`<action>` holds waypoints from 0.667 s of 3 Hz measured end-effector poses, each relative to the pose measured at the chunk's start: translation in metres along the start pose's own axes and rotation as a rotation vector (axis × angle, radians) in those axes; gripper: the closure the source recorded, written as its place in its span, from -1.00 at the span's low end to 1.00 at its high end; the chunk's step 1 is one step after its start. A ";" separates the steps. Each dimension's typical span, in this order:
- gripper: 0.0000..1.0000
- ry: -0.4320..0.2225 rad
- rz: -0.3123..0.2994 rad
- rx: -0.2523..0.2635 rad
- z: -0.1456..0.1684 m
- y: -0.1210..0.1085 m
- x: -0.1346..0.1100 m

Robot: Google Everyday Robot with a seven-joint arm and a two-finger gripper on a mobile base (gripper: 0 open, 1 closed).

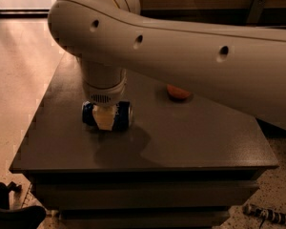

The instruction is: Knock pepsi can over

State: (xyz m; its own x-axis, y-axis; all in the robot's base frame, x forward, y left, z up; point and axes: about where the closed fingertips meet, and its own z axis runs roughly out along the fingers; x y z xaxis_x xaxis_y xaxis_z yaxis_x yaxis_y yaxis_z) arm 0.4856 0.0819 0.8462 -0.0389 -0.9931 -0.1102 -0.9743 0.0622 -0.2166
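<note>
The pepsi can (124, 116) is dark blue and lies on its side on the grey table (190, 137), left of the middle. My gripper (106, 119) comes straight down from the big white arm and is opening to let go of the can. One pale finger (105, 120) crosses the can's front, and the can's blue ends stick out on both sides. The can appears to touch the tabletop, with its shadow right below it.
A red apple (178, 92) sits on the table right of the can, mostly hidden by the arm. The table's front edge and left edge are near the can. A black object (9, 211) lies on the floor at the bottom left.
</note>
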 end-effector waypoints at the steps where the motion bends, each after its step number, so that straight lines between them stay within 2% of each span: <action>1: 0.21 0.000 0.000 0.002 -0.001 0.000 0.000; 2: -0.40 -0.001 -0.001 0.005 -0.002 0.001 0.000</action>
State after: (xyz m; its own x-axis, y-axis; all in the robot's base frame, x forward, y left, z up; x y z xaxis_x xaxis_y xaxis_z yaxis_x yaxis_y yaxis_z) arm 0.4846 0.0815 0.8479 -0.0381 -0.9931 -0.1106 -0.9733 0.0620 -0.2212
